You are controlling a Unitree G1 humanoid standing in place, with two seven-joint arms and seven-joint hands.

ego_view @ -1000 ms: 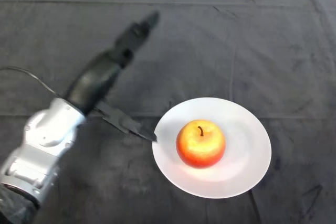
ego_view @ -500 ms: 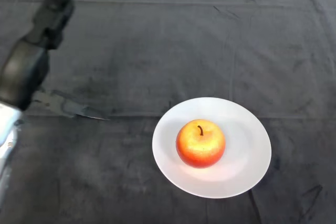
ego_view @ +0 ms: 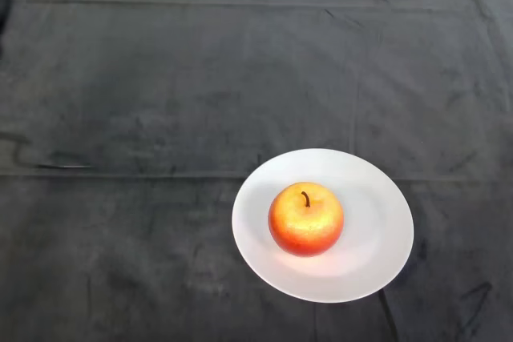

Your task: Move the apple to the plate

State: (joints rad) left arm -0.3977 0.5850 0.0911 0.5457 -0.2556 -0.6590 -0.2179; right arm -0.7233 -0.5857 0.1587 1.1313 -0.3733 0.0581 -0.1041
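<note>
once my left arm had swung off the upper left of the frame, i could not tell its hand's state; the apple sat mid-plate, lower right, so the move looked finished.

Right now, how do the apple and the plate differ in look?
The apple is red-orange and rounded, stem up; the white plate is plain and flat. The apple is much narrower than the plate and sits on it, slightly left of centre. Both have round outlines from above.

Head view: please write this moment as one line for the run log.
apple: on white plate, stem up | table cloth: dark | task: placement done
</note>
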